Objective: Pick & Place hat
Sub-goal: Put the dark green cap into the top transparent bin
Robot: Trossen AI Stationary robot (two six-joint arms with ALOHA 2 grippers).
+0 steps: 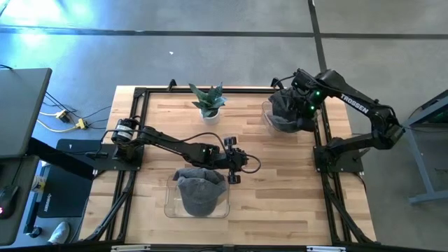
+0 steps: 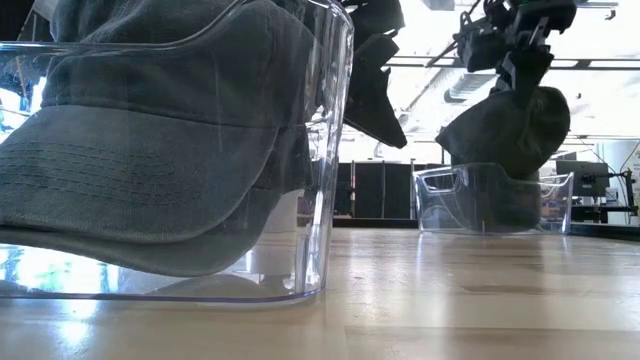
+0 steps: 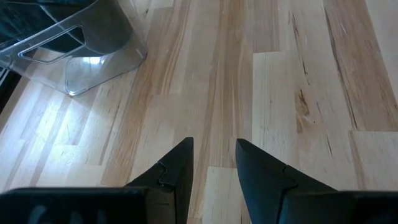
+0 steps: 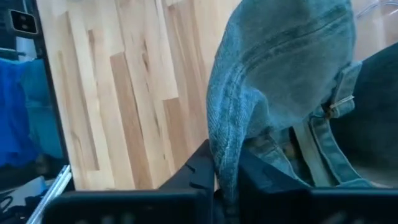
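Observation:
A dark grey-blue denim hat (image 2: 510, 125) hangs over the clear bin (image 2: 450, 200) at the table's far right, with my right gripper (image 4: 225, 168) shut on it from above (image 1: 297, 101). A second grey hat (image 1: 197, 192) lies in another clear bin (image 1: 168, 206) near the front edge, filling the low view (image 2: 150, 150). My left gripper (image 3: 214, 149) hovers open over bare wood at the table's middle (image 1: 234, 168), just right of that near bin, with nothing between its fingers. My right gripper pinches the hat's folded rim edge (image 4: 227, 152) between its two fingers, beside the back strap with its metal buckle (image 4: 339, 102). The fingers come from above, slanting down. The hat hangs bunched below them, and its lower part reaches into the far bin (image 2: 500, 205).
A small potted plant (image 1: 208, 101) in a white pot stands at the far middle of the table. A black frame (image 1: 140, 94) runs round the tabletop. Bare wood lies between the two bins and along the right front (image 1: 294, 189).

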